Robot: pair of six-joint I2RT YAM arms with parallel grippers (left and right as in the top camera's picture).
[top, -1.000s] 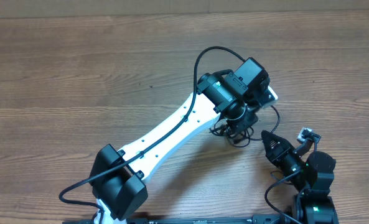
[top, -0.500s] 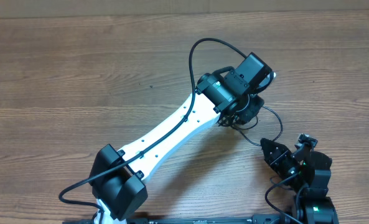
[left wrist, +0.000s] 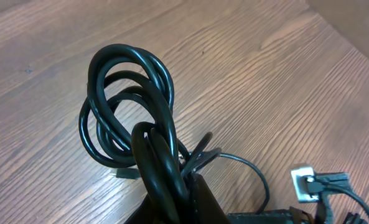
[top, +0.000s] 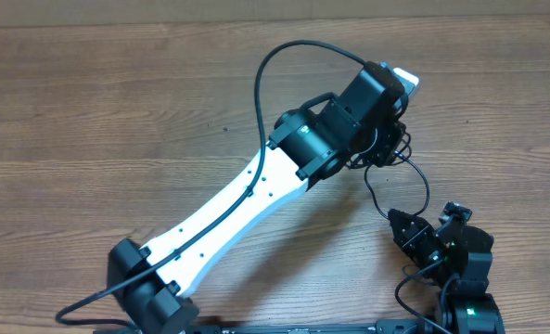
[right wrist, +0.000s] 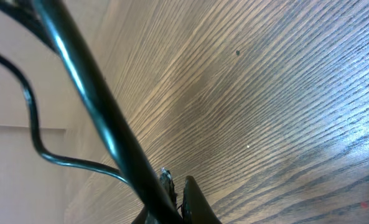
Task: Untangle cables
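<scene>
Left gripper (left wrist: 165,171): jaws clamped on the looped bundle of thin black cables (left wrist: 125,102), over the far right part of the brown wood-grain table (top: 89,111). One black strand (right wrist: 88,87) leads down to the right gripper (top: 395,218), pinched shut on it near the front edge. A silver-tipped plug (top: 456,206) lies just beside. Bare wood opens leftward, and the far edge is well apart.
</scene>
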